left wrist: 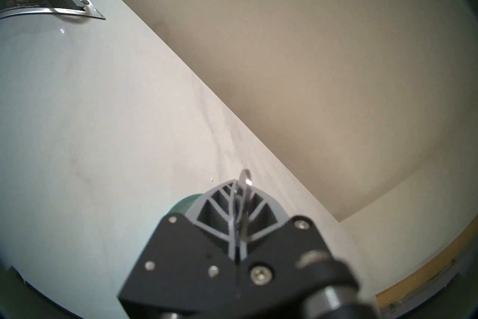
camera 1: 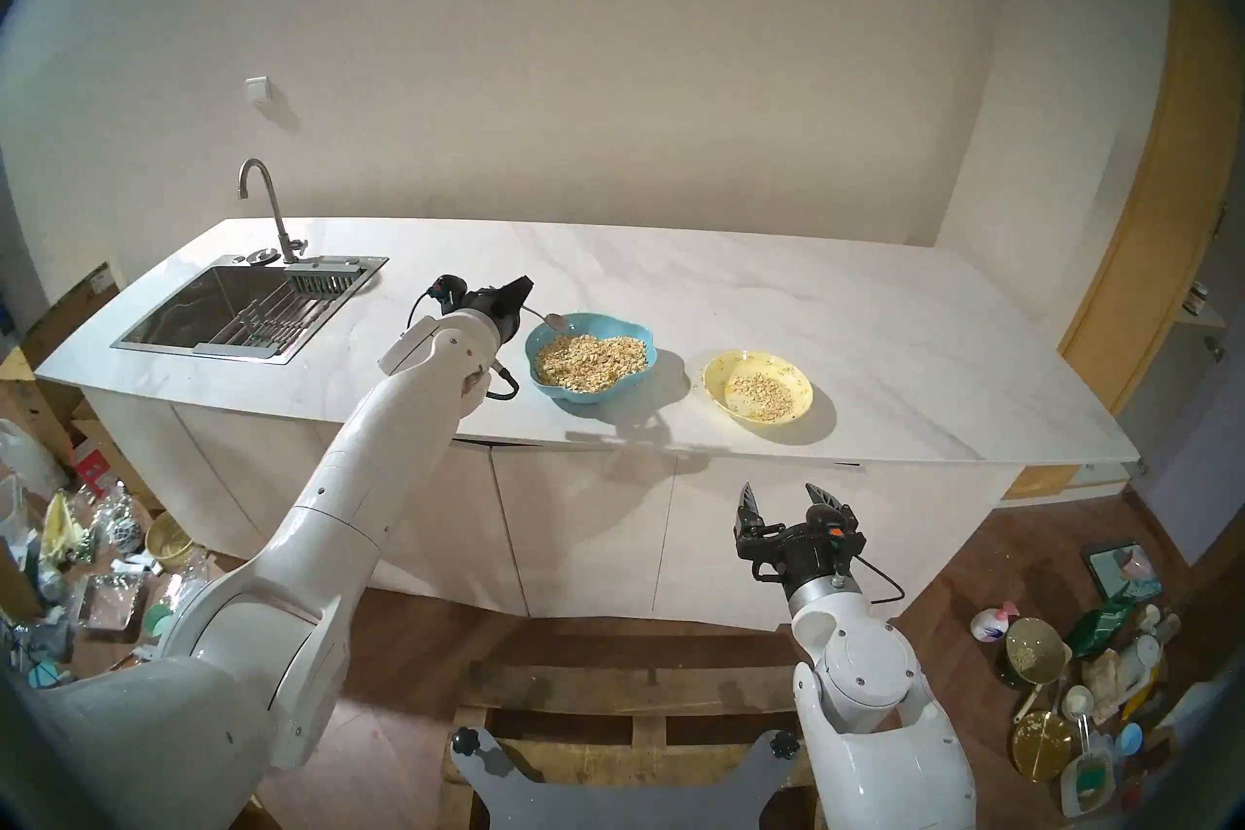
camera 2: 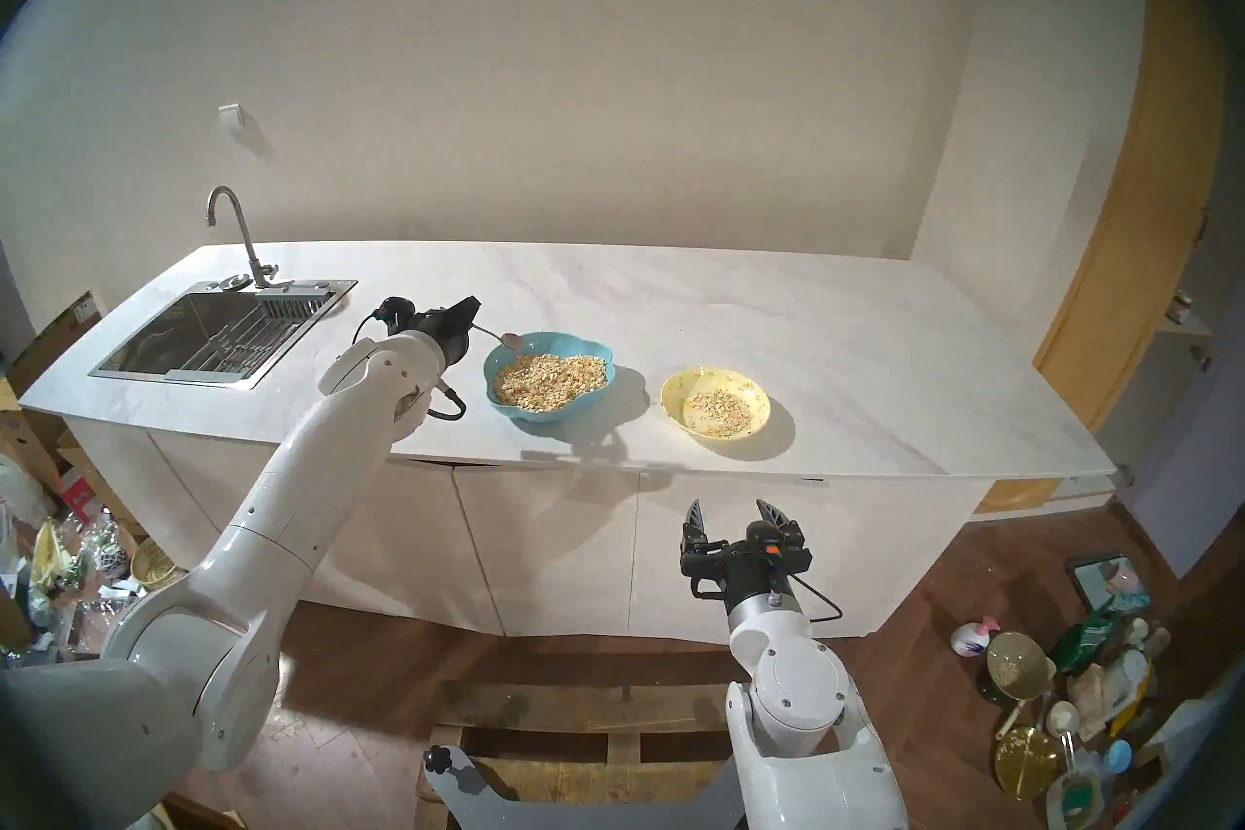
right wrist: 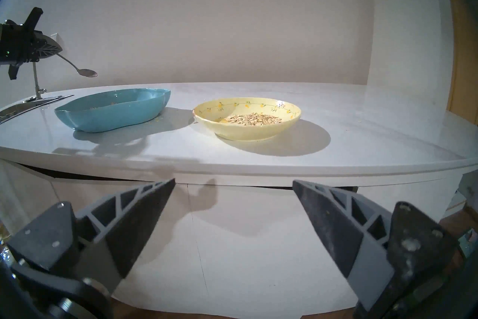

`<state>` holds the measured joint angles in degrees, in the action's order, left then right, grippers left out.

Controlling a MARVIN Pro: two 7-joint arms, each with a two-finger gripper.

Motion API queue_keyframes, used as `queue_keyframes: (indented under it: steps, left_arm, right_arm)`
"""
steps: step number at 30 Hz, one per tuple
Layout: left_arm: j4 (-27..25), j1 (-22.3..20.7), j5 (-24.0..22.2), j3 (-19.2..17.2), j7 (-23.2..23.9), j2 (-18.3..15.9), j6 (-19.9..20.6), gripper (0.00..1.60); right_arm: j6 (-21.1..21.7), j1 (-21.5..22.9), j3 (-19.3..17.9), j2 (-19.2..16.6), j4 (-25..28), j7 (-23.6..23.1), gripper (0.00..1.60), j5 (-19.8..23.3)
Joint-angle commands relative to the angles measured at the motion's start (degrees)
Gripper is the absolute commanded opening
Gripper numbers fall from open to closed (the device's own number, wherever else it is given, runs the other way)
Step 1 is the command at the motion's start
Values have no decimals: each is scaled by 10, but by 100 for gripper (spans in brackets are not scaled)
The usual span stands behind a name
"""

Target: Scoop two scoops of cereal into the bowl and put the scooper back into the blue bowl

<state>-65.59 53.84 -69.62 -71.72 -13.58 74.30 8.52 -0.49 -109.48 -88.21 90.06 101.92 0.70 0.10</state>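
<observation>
The left gripper (camera 1: 524, 286) pinches the handle of the spoon (right wrist: 86, 72), its empty head poised above the far left rim of the blue bowl (camera 1: 632, 389), which holds most of the cereal (camera 1: 591, 361), likely ready for a dip or a drop-off. The yellow bowl (camera 1: 798, 404) to the right (already holding some flakes) waits nearby, while the right gripper (camera 1: 785, 497) hangs spread wide short of the counter (camera 1: 842, 303). Whether 1 or 2 scoops were delivered cannot be told, and the left wrist view hides the spoon's head.

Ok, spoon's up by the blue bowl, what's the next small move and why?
Probably lower the spoon into the blue bowl. The left pincer is shut on its handle, the head looks empty and hangs above the bowl's left rim, and the yellow bowl already holds cereal; whether that is two scoops I can't tell.
</observation>
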Motion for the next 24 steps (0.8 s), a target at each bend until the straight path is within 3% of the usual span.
queue_keyframes:
  steps: [1,7,8,9,10,11,12,19,24]
  left_arm:
    - [13,-35,7,3,26,6,-10,0]
    - [26,-46,34,27,23,3,-11,0]
    - [20,-47,53,42,17,-4,-14,33]
    - [15,-46,53,44,18,-4,-16,80]
    - [10,-46,55,48,14,-6,-16,80]
    - [6,-46,55,51,11,-7,-16,144]
    - [3,-46,54,51,10,-8,-15,160]
    - [-39,-40,53,44,-11,-20,-9,160]
    - [-96,-34,114,78,-27,-57,-18,160]
  right_arm:
    - [-3,3,1,2,15,0,160,1]
    - [-3,3,1,1,14,0,160,1]
    - [-3,3,1,1,14,0,160,1]
    - [-3,3,1,1,14,0,160,1]
    - [-3,3,1,1,14,0,160,1]
    - [-3,3,1,1,14,0,160,1]
    - [-3,4,1,1,14,0,160,1]
    - [-3,4,1,1,14,0,160,1]
    - [-3,4,1,1,13,0,160,1]
